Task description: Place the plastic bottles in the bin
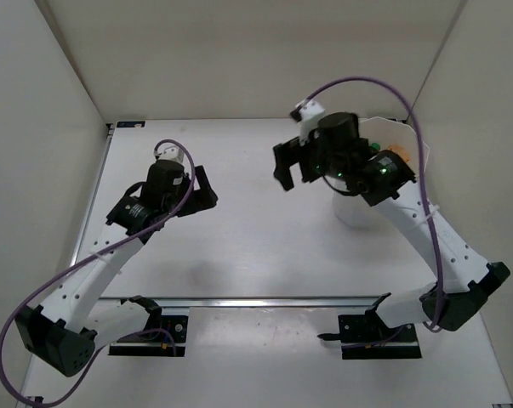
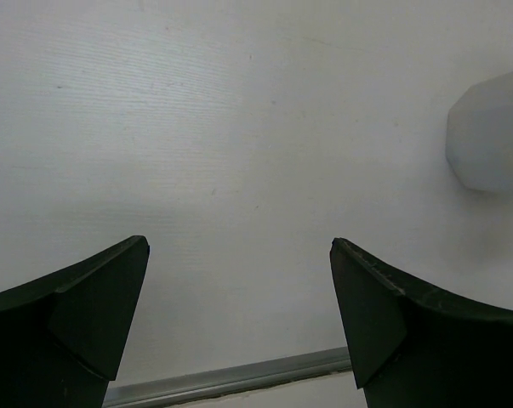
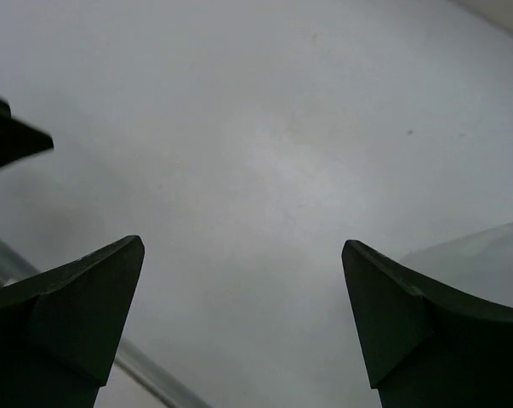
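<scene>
The translucent white bin (image 1: 356, 212) stands at the right of the table, mostly covered by my right arm. Inside its rim a bit of an orange plastic bottle (image 1: 398, 154) and a bit of a green one show; any other bottles are hidden. My right gripper (image 1: 292, 167) hangs open and empty just left of the bin, high above the table; in the right wrist view the gripper (image 3: 242, 246) holds nothing, and the bin's rim (image 3: 486, 263) is at lower right. My left gripper (image 1: 207, 189) is open and empty over the table's left half. The left wrist view shows that gripper (image 2: 237, 246) with the bin (image 2: 494, 136) far right.
White walls close in the table on the left, back and right. A metal rail (image 2: 230, 378) runs along the table's near edge. A dark shape (image 3: 5, 140) pokes in at the left edge of the right wrist view.
</scene>
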Tool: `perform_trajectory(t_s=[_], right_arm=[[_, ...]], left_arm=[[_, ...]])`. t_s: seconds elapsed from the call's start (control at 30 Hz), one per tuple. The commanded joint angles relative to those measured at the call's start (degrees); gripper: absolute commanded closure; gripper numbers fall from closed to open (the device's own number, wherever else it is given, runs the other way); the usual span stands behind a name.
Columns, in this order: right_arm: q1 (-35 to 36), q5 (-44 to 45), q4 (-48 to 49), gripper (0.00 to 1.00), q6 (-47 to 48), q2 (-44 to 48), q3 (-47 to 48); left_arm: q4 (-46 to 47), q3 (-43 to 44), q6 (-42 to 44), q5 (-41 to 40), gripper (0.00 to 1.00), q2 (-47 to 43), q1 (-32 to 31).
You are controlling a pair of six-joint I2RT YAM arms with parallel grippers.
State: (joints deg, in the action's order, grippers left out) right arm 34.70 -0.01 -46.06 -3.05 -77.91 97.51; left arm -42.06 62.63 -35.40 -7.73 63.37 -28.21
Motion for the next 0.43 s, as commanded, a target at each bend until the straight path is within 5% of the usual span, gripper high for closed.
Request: perform_trajectory(t_s=[0.0, 0.23, 0.4], right_arm=[[7.99, 7.31, -8.6, 0.0, -2.39, -1.54, -2.84], [15.04, 0.55, 7.46, 0.01, -13.29, 6.18, -25.16], [15.13, 1.5, 7.83, 0.01, -15.23, 8.04, -28.96]], left_arm=[[-2.84, 1.27, 1.99, -2.73, 0.02, -6.49, 1.66], [-8.12, -2.77, 3.58, -4.76, 0.01, -14.41, 5.27], [-8.83, -6.02, 3.23, -5.37, 0.02, -16.26, 4.74]])
